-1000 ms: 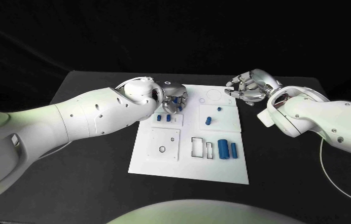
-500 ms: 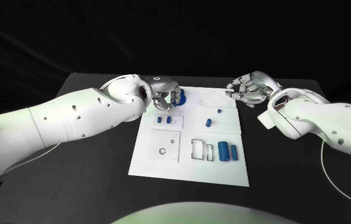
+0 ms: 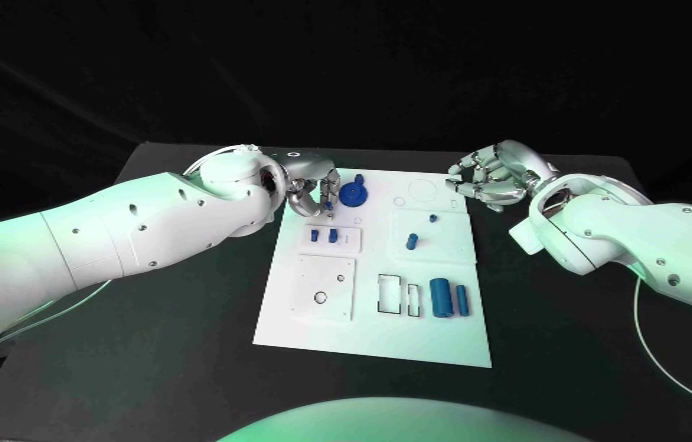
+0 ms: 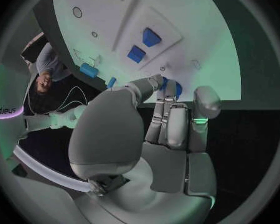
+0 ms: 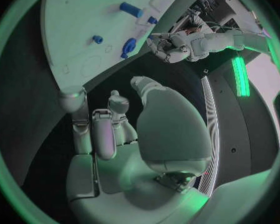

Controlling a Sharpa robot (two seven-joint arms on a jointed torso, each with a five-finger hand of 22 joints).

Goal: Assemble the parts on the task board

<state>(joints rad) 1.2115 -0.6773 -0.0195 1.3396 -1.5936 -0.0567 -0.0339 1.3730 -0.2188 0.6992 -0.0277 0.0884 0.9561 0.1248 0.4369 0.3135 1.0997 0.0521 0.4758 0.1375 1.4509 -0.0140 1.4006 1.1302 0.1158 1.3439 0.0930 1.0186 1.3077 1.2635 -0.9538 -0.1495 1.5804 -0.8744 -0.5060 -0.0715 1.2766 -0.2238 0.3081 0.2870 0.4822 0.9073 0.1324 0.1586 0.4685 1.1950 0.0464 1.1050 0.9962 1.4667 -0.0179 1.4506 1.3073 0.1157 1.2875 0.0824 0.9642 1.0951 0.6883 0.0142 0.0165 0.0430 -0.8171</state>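
Note:
The white task board (image 3: 325, 317) lies in the middle of the black table. My left hand (image 3: 307, 194) is at the board's far left corner and pinches a small blue peg in its fingertips; a round blue part (image 3: 355, 196) lies free on the board just right of the hand (image 4: 157, 82). Two small blue blocks (image 3: 323, 233) sit just in front of it. A blue peg (image 3: 411, 239) and a small blue piece (image 3: 431, 216) stand on the right half. Two blue cylinders (image 3: 450, 297) lie near the front right. My right hand (image 3: 490, 175) hovers off the board's far right corner, fingers curled, holding nothing.
A raised white square plate (image 3: 325, 284) with small holes sits on the board's front left, and rectangular slots (image 3: 398, 293) lie beside the cylinders. Black table (image 3: 173, 312) stretches to either side of the board. My left hand (image 5: 168, 47) also appears in the right wrist view.
My left hand has drawn back toward the board's far left corner, uncovering the round blue part just right of it. The right hand has stayed put.

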